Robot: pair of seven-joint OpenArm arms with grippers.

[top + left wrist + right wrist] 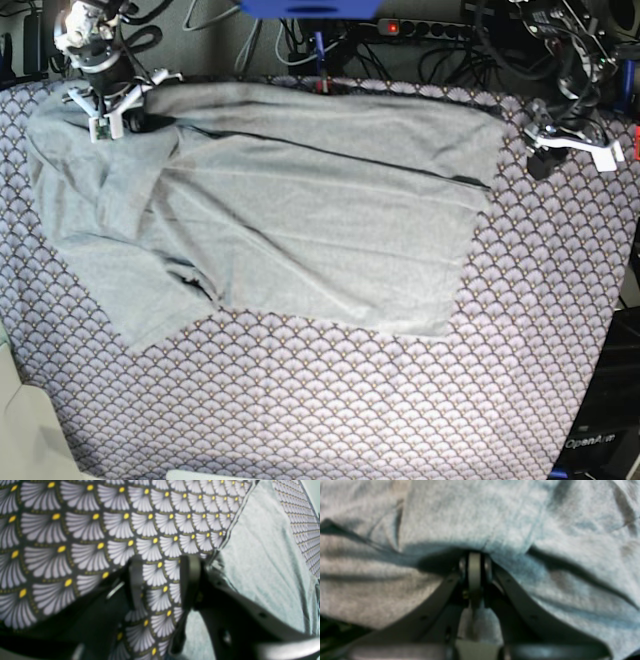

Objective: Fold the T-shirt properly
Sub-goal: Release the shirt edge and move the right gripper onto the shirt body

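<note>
Left wrist view: the left gripper's black fingers (135,580) stand apart with nothing between them; the light heather-grey fabric T-shirt (255,555) lies to their right, over purple-grey scallop-patterned cloth (82,530).

Right wrist view: the right gripper's dark fingers (475,572) are clenched at a T-shirt fold; whether fabric is pinched cannot be told.

Base view: the T-shirt spreads rumpled between both grippers.

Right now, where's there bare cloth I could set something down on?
The patterned cloth looks bare along the front, below the T-shirt in the base view, and to the shirt's right, below the left gripper. It's crowded at the back left, where the right gripper is up over bunched shirt.
</note>
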